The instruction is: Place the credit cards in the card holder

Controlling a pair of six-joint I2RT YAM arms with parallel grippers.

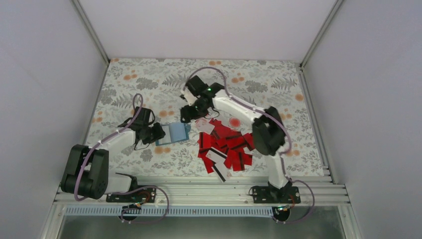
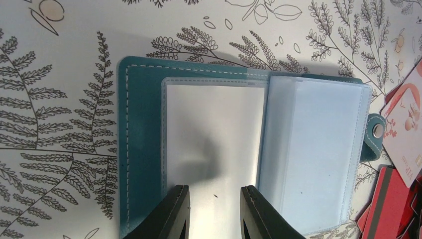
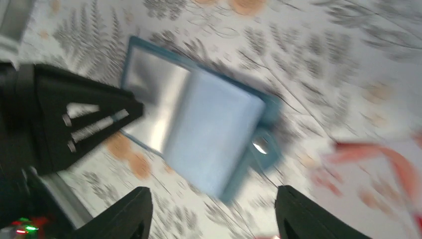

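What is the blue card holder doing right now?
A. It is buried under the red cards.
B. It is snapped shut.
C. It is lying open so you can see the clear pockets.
C: the card holder lies open on the table, clear pockets facing up and snap tab undone, with the credit cards beside it, not on it.

Bright, even light from overhead, shadows soft. The right wrist view is smeared with motion blur. The left wrist view's sharp, with silvery glare on the card holder pockets.
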